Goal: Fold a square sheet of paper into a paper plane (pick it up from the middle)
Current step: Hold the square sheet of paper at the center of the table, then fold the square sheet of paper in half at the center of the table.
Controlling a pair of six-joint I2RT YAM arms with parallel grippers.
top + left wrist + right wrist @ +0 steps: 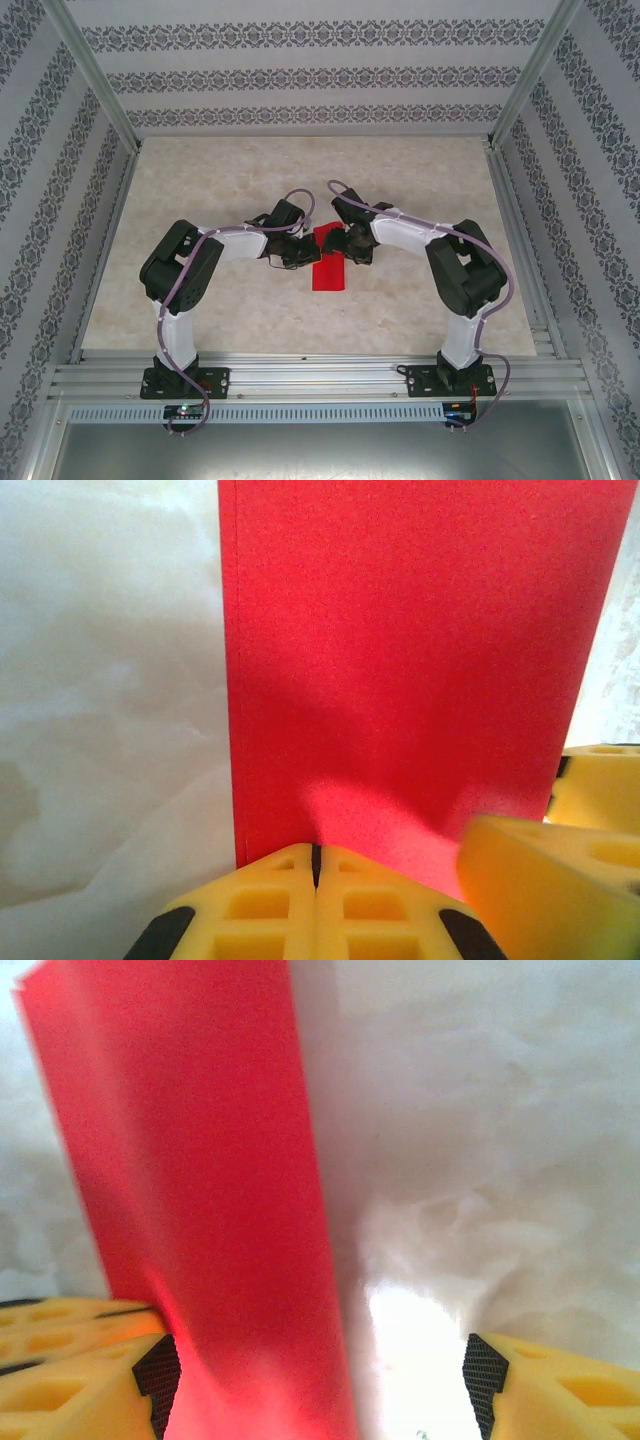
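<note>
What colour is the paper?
The paper is bright red, clearest in the left wrist view.

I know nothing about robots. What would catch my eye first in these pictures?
The bright red paper stands out, a narrow rectangle lying in the middle of the pale table. Two tools with yellow fingers meet at it from either side. The left tool is closed at the paper's edge, and the right tool is spread open over it.

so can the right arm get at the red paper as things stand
Probably yes: the right tool is open with the red paper between its fingers; the shut left tool sits at the paper's edge, not blocking.
</note>
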